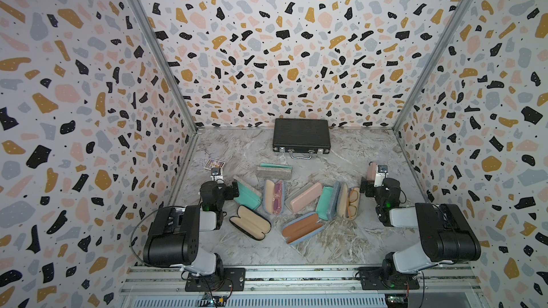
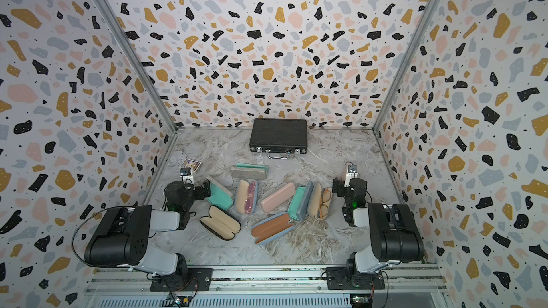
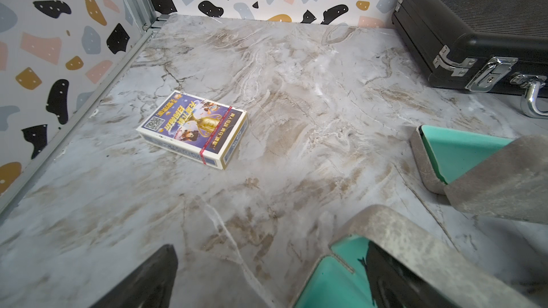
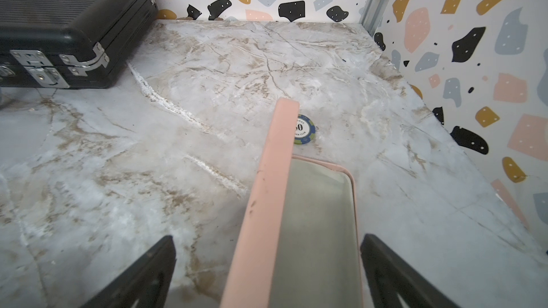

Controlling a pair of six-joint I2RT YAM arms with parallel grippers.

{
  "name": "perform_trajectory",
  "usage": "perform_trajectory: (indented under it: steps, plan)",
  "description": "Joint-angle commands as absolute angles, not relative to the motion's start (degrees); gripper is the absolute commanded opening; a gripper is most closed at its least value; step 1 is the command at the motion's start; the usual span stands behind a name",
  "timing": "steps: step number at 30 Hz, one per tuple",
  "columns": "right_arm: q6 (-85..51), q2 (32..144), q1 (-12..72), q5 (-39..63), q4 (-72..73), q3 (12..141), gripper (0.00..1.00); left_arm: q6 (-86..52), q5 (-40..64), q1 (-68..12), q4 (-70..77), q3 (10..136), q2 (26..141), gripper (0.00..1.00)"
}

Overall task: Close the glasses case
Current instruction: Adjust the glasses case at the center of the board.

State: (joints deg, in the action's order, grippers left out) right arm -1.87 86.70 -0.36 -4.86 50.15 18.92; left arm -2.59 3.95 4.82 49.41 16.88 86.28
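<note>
Several glasses cases lie across the marble table, most with lids up. My left gripper (image 3: 268, 250) is open beside a grey case with teal lining (image 1: 247, 195). One of its fingers (image 3: 382, 280) sits inside that case's teal shell (image 3: 329, 288), and the other is over bare table. My right gripper (image 4: 267, 237) is open and straddles an open pink case (image 4: 320, 220) at the far right. The raised pink lid (image 4: 271, 179) stands between the fingers without touching them. In a top view only a sliver of this pink case (image 1: 371, 170) shows behind the right wrist.
A black briefcase (image 1: 302, 139) stands at the back wall. A card box (image 3: 192, 128) lies ahead of the left gripper, and a poker chip (image 4: 305, 130) sits just past the pink case. Other cases (image 1: 301, 228) crowd the table's middle. Patterned walls close three sides.
</note>
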Motion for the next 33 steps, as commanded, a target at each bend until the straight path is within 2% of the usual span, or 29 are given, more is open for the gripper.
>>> perform_trajectory:
  steps: [1, 12, 19, 33]
  plan:
    - [-1.9, 86.9, -0.1, -5.6, 50.2, 20.4, 1.00, -2.3, 4.3, 5.0, 52.1, 18.0, 86.5, 0.99]
    - [-1.9, 86.8, -0.1, -5.6, 50.3, 20.3, 1.00, -2.8, 2.7, 5.1, 52.0, 18.1, 85.9, 0.99]
    - [-1.8, 84.4, -0.1, -5.6, 46.8, 21.3, 1.00, -3.3, 0.3, 5.1, 32.0, 24.5, 75.4, 0.99]
    - [-3.9, 75.1, -0.1, -9.5, 32.5, 23.6, 1.00, -10.4, -3.5, 5.0, 16.7, 28.5, 63.9, 0.99]
